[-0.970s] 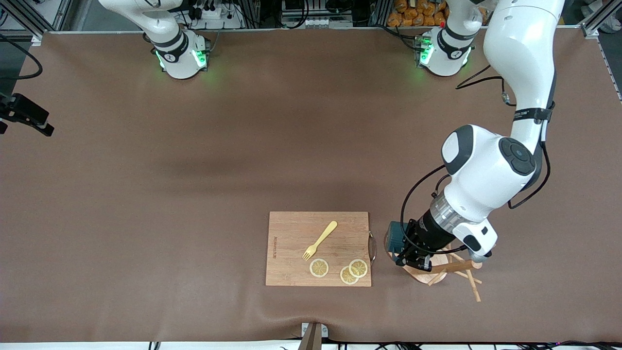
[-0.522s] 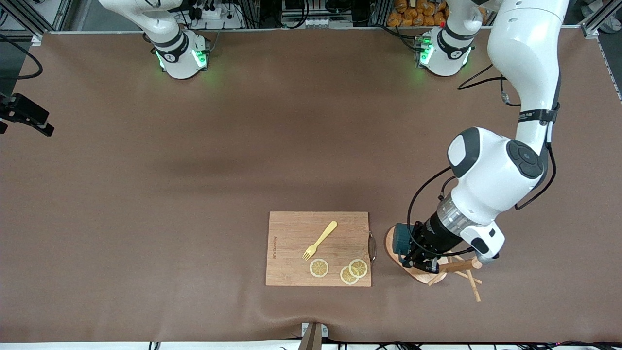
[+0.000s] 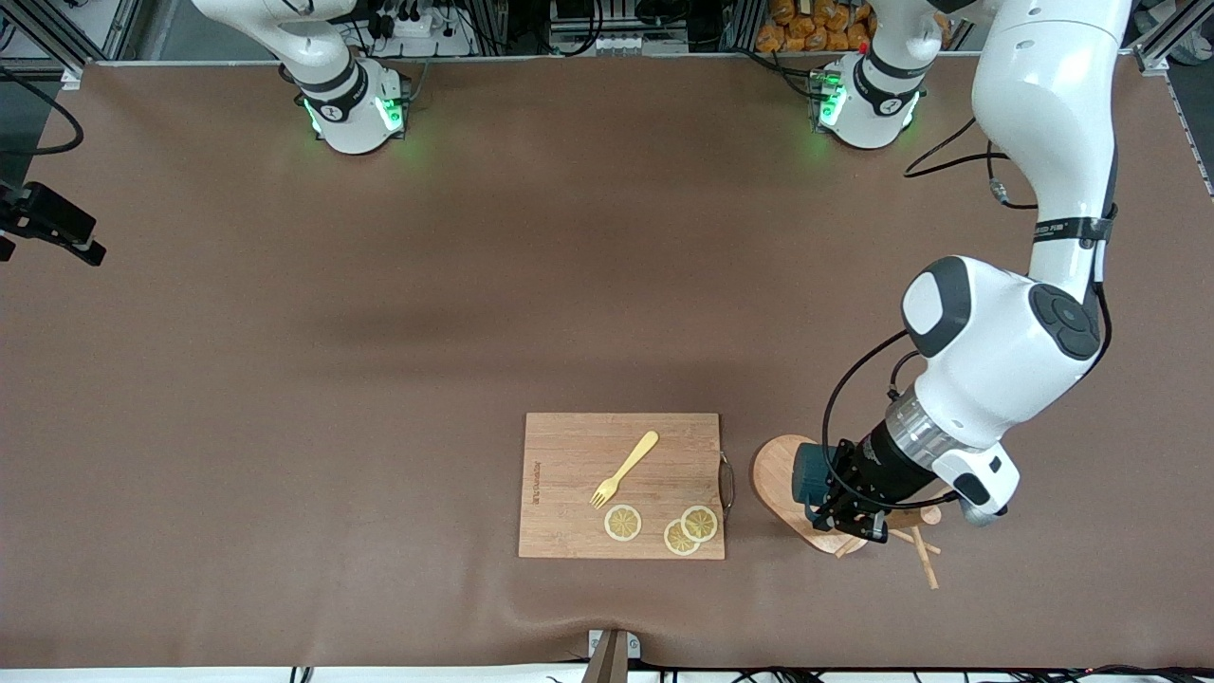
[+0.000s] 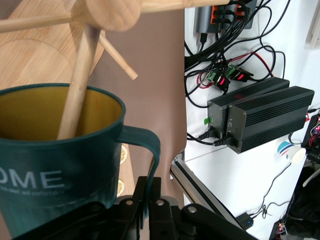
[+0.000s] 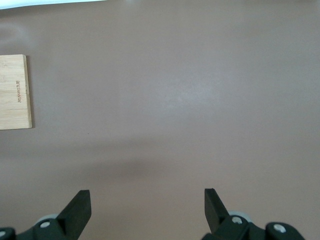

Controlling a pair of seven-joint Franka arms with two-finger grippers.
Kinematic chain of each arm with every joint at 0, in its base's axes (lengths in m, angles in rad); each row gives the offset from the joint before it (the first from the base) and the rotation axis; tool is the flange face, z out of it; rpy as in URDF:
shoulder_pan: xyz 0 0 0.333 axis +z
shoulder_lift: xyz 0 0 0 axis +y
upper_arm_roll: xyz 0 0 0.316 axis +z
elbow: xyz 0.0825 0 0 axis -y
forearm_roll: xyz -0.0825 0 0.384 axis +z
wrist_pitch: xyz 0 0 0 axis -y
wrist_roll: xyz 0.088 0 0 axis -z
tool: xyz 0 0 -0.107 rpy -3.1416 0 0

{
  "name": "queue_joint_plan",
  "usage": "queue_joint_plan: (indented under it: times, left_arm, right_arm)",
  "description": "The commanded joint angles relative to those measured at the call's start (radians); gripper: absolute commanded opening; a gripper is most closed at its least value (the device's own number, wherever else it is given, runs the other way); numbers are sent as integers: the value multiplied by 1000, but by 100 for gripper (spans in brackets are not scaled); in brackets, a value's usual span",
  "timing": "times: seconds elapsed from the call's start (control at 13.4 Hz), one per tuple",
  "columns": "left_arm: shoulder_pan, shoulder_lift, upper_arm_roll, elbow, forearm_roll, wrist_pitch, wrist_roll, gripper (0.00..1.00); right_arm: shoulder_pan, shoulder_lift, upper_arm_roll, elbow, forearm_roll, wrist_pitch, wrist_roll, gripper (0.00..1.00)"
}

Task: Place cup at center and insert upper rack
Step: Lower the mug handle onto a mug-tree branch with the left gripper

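Sliding toward the frame's lower right, your left gripper (image 3: 849,507) pinches the cup (image 3: 811,474) by its handle over the upper rack (image 3: 782,470); centring and insertion remain. Your right gripper (image 5: 147,210) waits, spread.

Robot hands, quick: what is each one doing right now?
Left tool: closed on the cup by its handle, over the upper rack.
Right tool: open, empty, waiting over bare table.
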Motion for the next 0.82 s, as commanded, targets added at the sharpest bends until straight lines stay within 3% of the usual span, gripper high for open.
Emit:
queue_joint_plan:
  times: [0.0, 0.52, 0.75]
  left_arm:
    - [37, -20, -20, -20, -76, -29, 101, 0]
    - [85, -10, -18, -19, -232, -31, 214, 0]
    - [88, -3, -18, -19, -235, -31, 227, 0]
  right_arm:
    - [4, 2, -3, 17, 17, -14, 11, 100]
    - [4, 2, -3, 15, 17, -14, 11, 100]
    - [2, 2, -3, 15, 17, -14, 11, 100]
